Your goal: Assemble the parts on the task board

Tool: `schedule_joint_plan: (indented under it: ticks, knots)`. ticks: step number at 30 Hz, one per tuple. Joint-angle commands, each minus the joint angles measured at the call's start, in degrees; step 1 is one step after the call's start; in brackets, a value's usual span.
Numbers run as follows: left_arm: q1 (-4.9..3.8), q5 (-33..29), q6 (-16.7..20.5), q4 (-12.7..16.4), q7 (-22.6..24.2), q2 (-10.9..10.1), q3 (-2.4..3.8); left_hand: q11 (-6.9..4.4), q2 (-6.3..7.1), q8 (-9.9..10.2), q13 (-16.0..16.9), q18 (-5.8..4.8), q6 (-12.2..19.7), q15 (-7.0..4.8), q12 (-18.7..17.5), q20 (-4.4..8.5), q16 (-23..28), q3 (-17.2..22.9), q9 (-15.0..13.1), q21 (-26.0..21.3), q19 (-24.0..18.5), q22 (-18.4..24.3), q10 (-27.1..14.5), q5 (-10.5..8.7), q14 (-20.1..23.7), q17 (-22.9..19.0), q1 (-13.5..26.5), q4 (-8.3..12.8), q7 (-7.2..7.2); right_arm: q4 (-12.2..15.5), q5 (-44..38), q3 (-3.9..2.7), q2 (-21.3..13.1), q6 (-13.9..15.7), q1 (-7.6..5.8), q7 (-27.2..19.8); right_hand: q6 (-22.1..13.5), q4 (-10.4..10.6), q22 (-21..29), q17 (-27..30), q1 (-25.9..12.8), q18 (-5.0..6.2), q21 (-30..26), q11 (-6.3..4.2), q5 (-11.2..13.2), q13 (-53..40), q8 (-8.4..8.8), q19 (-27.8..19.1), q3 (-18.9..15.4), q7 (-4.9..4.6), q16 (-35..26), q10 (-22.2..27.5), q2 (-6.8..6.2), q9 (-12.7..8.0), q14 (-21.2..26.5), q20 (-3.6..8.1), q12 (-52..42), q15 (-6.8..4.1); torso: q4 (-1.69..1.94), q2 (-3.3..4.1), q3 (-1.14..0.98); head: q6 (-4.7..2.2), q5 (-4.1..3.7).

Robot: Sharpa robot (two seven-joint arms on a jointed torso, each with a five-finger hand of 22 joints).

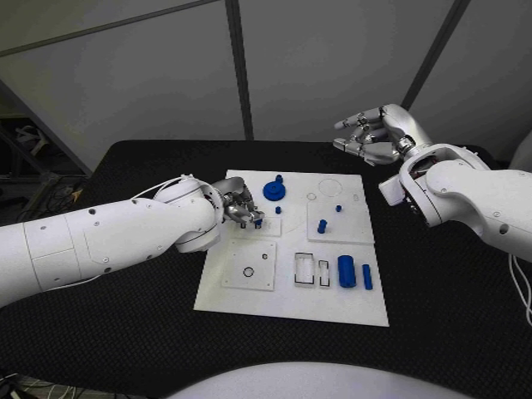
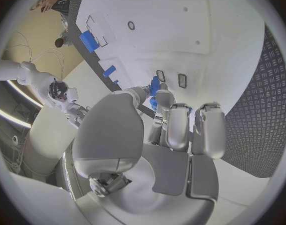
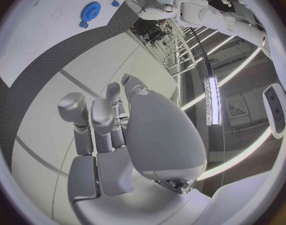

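One small blue part (image 2: 154, 87) is pinched by the left hand (image 1: 240, 209); right hand (image 1: 377, 133) hangs loosely curled, holding nothing.

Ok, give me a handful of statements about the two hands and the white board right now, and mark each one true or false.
1. The left hand is over the white board, its fingers pinching a small blue piece. True.
2. The right hand rests on the board. False: it is raised beyond the board's far edge, holding nothing.
3. A blue gear sits on the board's far half. True.
4. The two blue bars lie off the board on the black table. False: they lie on the board, near its right edge.
5. The right hand holds the gear. False: the gear is on the board, apart from that hand.
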State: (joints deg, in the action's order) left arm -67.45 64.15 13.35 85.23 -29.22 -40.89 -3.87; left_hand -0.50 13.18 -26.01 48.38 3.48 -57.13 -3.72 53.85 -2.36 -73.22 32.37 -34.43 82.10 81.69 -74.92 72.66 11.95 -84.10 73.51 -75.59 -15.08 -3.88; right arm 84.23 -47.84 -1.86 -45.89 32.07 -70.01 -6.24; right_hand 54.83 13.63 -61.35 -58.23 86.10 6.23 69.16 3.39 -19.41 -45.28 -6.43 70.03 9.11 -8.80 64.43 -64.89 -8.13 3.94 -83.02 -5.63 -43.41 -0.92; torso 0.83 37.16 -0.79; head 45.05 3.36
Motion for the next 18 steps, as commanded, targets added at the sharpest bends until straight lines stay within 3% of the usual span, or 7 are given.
schedule_joint_plan:
  ticks: [1, 11, 18]
  knots:
    - [0.01, 1.9, -1.36, -0.24, -0.54, 0.27, 0.02, -0.31, -0.14, -0.21, -0.04, -0.56, 0.01, -0.44, -0.2, -0.01, 0.21, 9.8, -0.12, 0.18, 0.21, -4.52, 0.45, 0.22, -1.71, 0.09, 0.19, 9.48, 0.21, 0.16, -0.35, -0.03, 0.0, 0.28, -0.12, -0.3, -0.48, 0.3, 0.06, -0.09, -0.42, 0.34, -0.37, 0.15, 0.26, 0.04, 0.32, -0.07, 0.16, -0.03, -0.17, 0.3, 0.11, -0.01, -0.46, 0.11, -0.17, 0.08, 0.03, -0.02, 0.06, 0.04, -0.08]
    - [0.09, 2.47, -1.24, -0.65, -0.65, 0.61, 0.02, -0.33, -0.13, -0.25, 0.12, -0.55, 0.03, -0.45, -0.07, 0.0, 0.22, 9.9, -0.21, 0.14, 0.18, -4.48, 0.52, 0.25, -1.71, 0.09, 0.27, 9.54, 0.23, 0.17, -0.6, -0.03, 0.06, 0.2, -0.12, -0.32, -0.49, 0.25, 0.08, -0.03, -0.34, 0.35, -0.4, 0.13, 0.24, 0.09, 0.33, -0.06, 0.2, -0.02, -0.25, 0.36, 0.12, 0.0, -0.46, 0.11, -0.13, 0.07, 0.13, -0.04, 0.03, 0.3, 0.02]
    - [0.09, 2.55, -3.12, -0.62, -0.81, 0.41, 0.03, -0.33, -0.12, -0.28, -0.11, -0.51, 0.04, -0.45, -0.27, 0.0, 0.25, 9.96, -0.26, 0.04, 0.07, -4.35, 0.42, 0.26, -1.71, 0.07, 0.31, 9.57, 0.23, 0.06, -0.63, -0.03, 0.15, 0.02, -0.12, -0.25, -0.48, 0.21, 0.08, -0.08, -0.28, 0.35, -0.41, 0.13, 0.18, 0.07, 0.33, -0.04, 0.24, -0.01, -0.24, 0.37, 0.15, 0.0, -0.48, 0.12, -0.15, 0.06, 0.1, -0.09, 0.01, 0.55, -0.04]
